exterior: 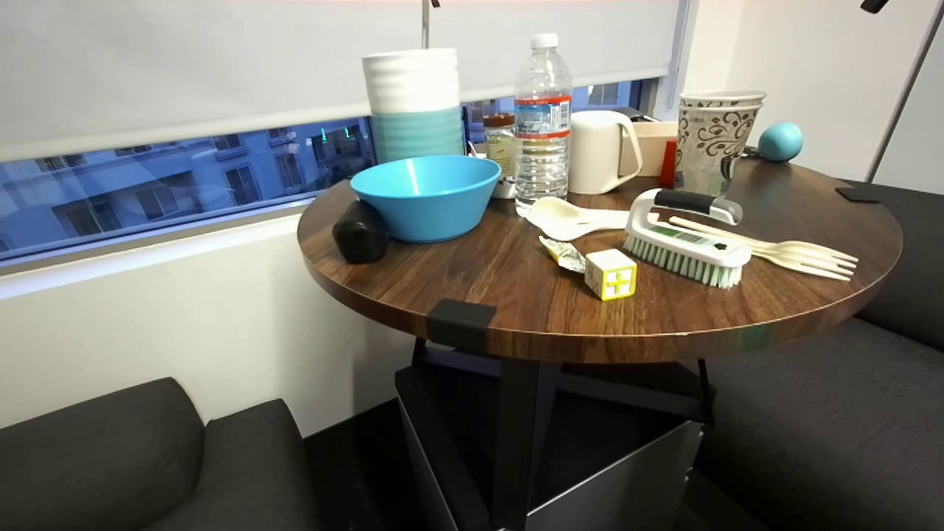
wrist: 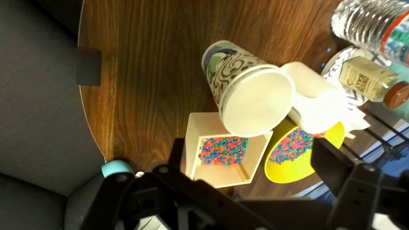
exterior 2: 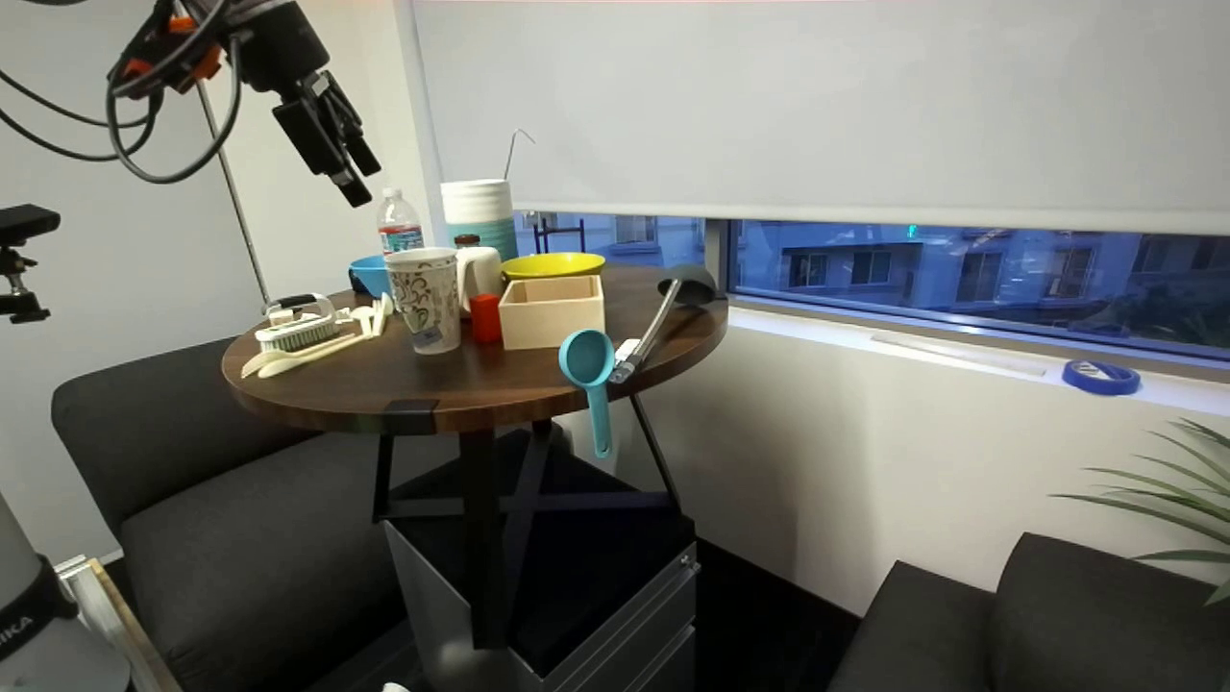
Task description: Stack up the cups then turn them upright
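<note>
Stacking: looks done. Two cups sit one inside the other; their rims, one just above the other, show in an exterior view.
Turning upright: looks done too. The nested pair stands mouth up on the table.
Left to do: nothing plain, I would judge, beyond taking the gripper clear.
Neighbours: a red container, a pale box and a mug stand near the cups; a brush lies near them too.
Gripper: up in the air, apart from the cups, its fingers spread wide and holding nothing.
Hidden: the brush's handle crosses the cups' foot in an exterior view. The cups cover part of the mug, so whether they touch is unclear. The inside is washed-out white.
Cut off: the bottle leaves the wrist view; a dark tip is too cropped to name.
</note>
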